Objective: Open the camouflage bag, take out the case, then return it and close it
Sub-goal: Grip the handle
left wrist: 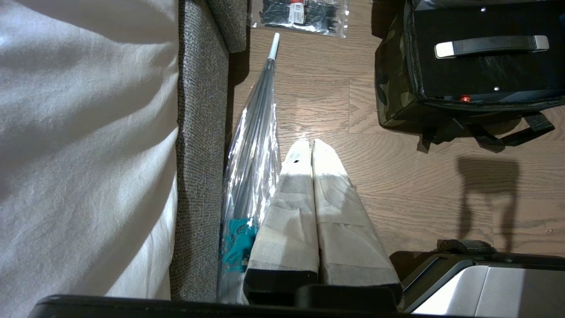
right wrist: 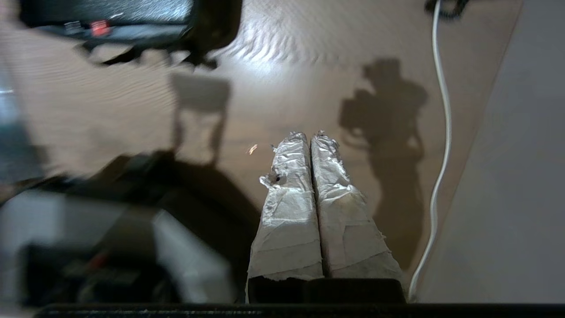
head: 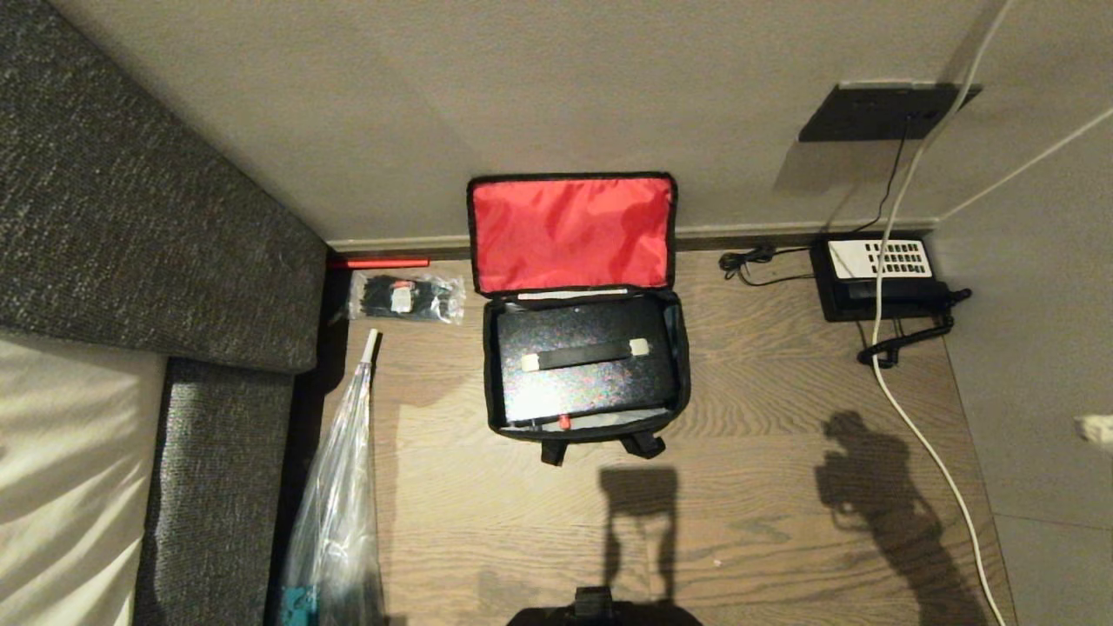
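On the wood floor by the wall, head view: bag (head: 584, 348) open, red lid up, case (head: 581, 365) inside, long axis left-right | left wrist: left gripper (left wrist: 312, 143) pressed together, empty | right wrist: right gripper (right wrist: 309, 136) closed, empty; no writing legible.

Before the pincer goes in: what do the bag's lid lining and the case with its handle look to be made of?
Lid lining: thin woven synthetic, likely nylon; bright red, faintly creased, slight sheen. Case: hard shell, probably plastic or coated board; black, speckled gloss. Its handle: dark grip that looks like plastic or rubber, with pale ends that glint like metal, though painted plastic is possible. Camouflage bag: soft printed fabric.
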